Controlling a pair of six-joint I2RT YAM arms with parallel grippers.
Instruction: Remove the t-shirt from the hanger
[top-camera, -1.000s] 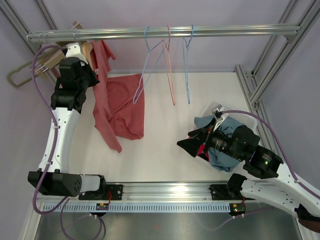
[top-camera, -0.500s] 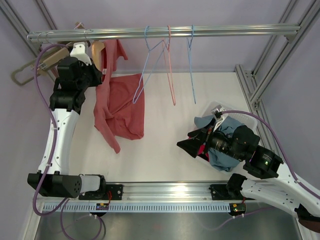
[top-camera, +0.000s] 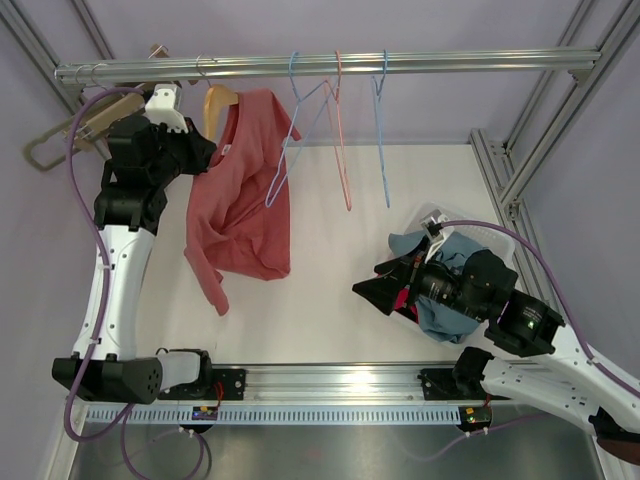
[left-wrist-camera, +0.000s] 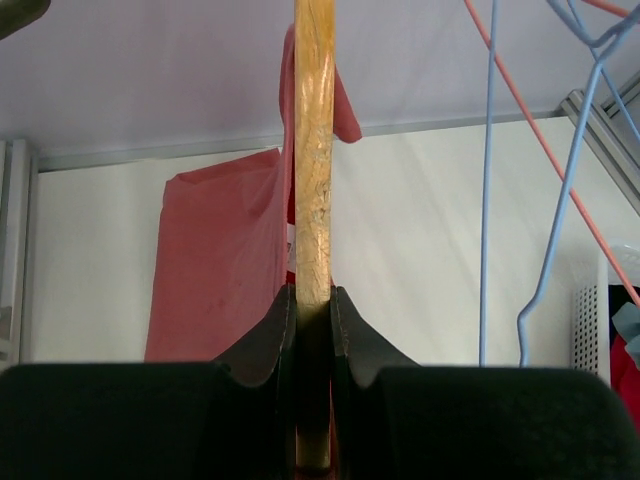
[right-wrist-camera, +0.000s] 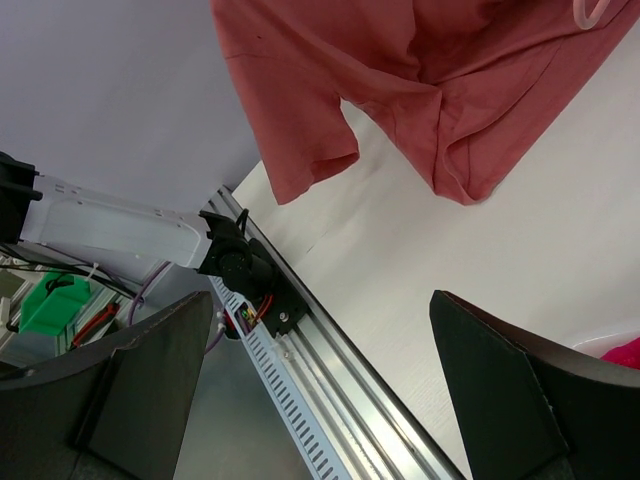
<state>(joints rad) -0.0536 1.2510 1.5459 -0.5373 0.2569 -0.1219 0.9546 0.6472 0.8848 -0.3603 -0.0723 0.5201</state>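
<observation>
**Left fingers pinching the wooden hanger, red t-shirt draped from it**

The left fingers (left-wrist-camera: 287, 325) are pressed onto the wooden hanger (left-wrist-camera: 313, 150), which stands edge-on between them and has its hook up at the rail (top-camera: 450, 60). The red t-shirt (top-camera: 240, 200) hangs from that hanger just beyond these fingers, its collar at the wood and one loose sleeve dangling below toward the bench (top-camera: 330, 300). Thin blue and pink wire hangers (top-camera: 335, 140) hang from the rail on the shirt's far side from the left fingers. The right fingers (right-wrist-camera: 150, 385) are spread wide with nothing between them, low over the bench. A basket (top-camera: 435, 212) of clothes sits just behind them, and they are well apart from the t-shirt.
</observation>
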